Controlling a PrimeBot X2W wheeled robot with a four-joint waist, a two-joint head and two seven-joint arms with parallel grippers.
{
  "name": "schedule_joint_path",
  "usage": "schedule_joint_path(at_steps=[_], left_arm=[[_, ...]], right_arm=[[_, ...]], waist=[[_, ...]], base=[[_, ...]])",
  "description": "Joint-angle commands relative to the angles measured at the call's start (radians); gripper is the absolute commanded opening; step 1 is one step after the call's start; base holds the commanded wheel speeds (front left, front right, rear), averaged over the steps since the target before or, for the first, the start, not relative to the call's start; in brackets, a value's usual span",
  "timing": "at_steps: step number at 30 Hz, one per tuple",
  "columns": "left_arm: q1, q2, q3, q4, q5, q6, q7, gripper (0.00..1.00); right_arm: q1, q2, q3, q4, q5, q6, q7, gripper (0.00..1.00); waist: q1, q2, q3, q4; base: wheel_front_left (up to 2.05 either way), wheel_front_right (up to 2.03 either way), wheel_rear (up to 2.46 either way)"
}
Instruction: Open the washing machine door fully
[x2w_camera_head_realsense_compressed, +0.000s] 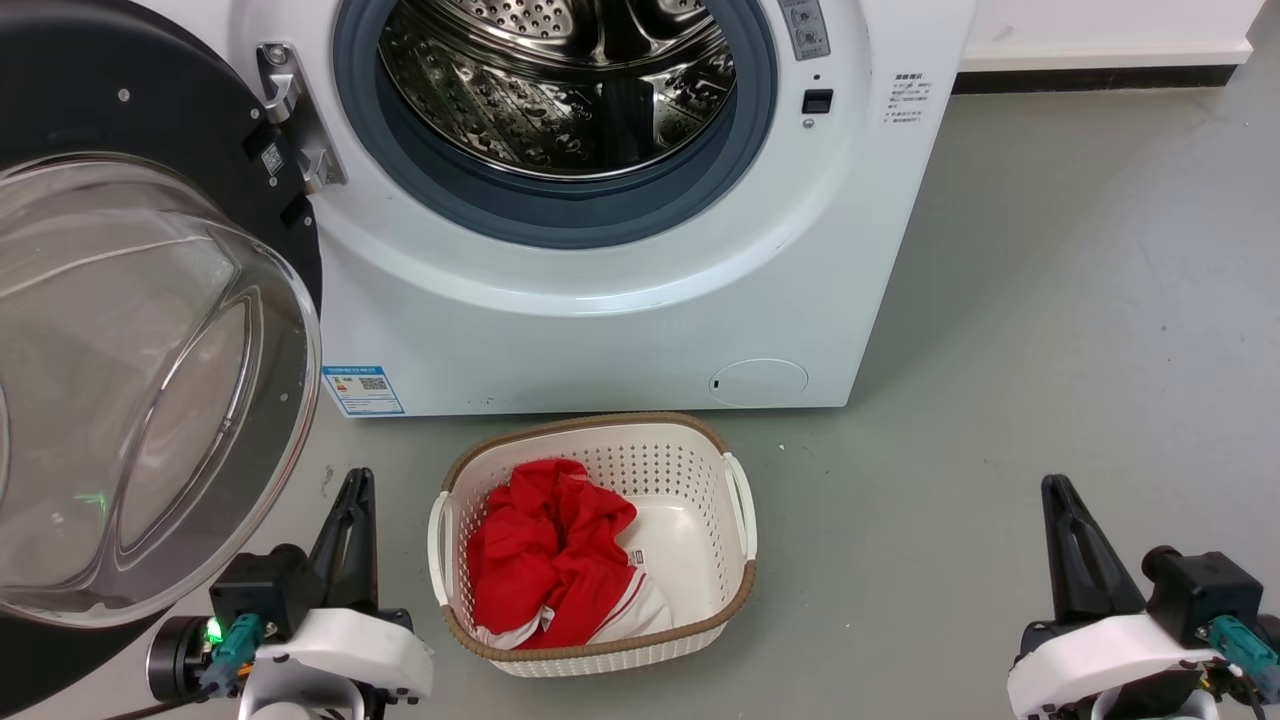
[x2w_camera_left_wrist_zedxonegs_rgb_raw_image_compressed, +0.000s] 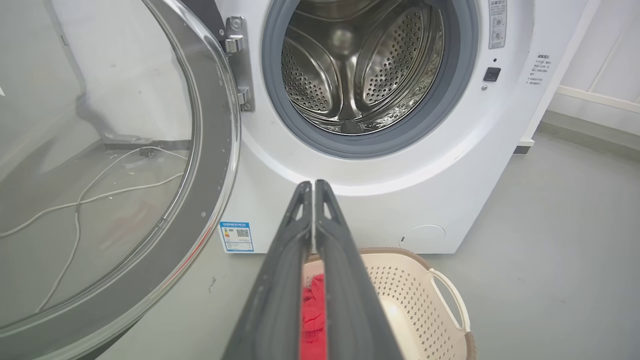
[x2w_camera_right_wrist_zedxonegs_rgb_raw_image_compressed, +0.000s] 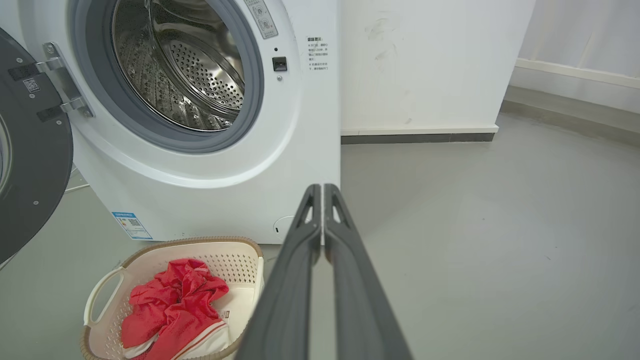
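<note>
The white washing machine (x2w_camera_head_realsense_compressed: 620, 320) stands ahead with its steel drum exposed inside a grey-blue gasket. Its washing machine door (x2w_camera_head_realsense_compressed: 130, 380), a black disc with a bulging clear glass bowl, is swung wide to the left on its hinge. In the left wrist view the door (x2w_camera_left_wrist_zedxonegs_rgb_raw_image_compressed: 210, 200) fills the left side. The right wrist view shows the door's black inner rim (x2w_camera_right_wrist_zedxonegs_rgb_raw_image_compressed: 30, 170) at the far left. My left gripper (x2w_camera_head_realsense_compressed: 357, 478) is shut and empty, low beside the door's glass bowl. My right gripper (x2w_camera_head_realsense_compressed: 1055, 485) is shut and empty, over bare floor at the lower right.
A white perforated laundry basket (x2w_camera_head_realsense_compressed: 738, 500) with a brown rim sits on the grey floor before the machine, holding a red and white garment (x2w_camera_head_realsense_compressed: 545, 550). A white cable (x2w_camera_left_wrist_zedxonegs_rgb_raw_image_compressed: 80, 200) lies on the floor behind the door glass. A wall and skirting stand to the right (x2w_camera_right_wrist_zedxonegs_rgb_raw_image_compressed: 420, 132).
</note>
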Motion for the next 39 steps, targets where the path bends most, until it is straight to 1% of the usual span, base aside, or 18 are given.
schedule_joint_path(at_steps=[1,19,20,39], left_arm=[[-0.016,0.001,0.012,0.001,-0.040,-0.002,0.016,0.00],[-0.015,-0.013,0.032,-0.001,-0.378,-0.020,0.095,0.00],[-0.015,-0.013,0.032,-0.001,-0.378,-0.020,0.095,0.00],[-0.019,-0.026,0.054,0.002,-0.665,-0.037,0.166,0.00]], right_arm=[[-0.012,0.000,-0.004,-0.001,0.045,0.000,0.010,0.00],[-0.035,0.000,-0.015,0.025,0.401,0.000,0.077,0.00],[-0.035,0.000,-0.015,0.025,0.401,0.000,0.077,0.00],[-0.055,0.000,-0.026,0.050,0.703,0.000,0.135,0.00]], waist=[[0.0000,-0.0001,-0.001,0.000],[0.0000,-0.0001,-0.010,0.000],[0.0000,-0.0001,-0.010,0.000],[0.0000,-0.0001,-0.019,0.000]], base=[[0.00,0.00,0.00],[0.00,0.00,0.00],[0.00,0.00,0.00],[0.00,0.00,0.00]])
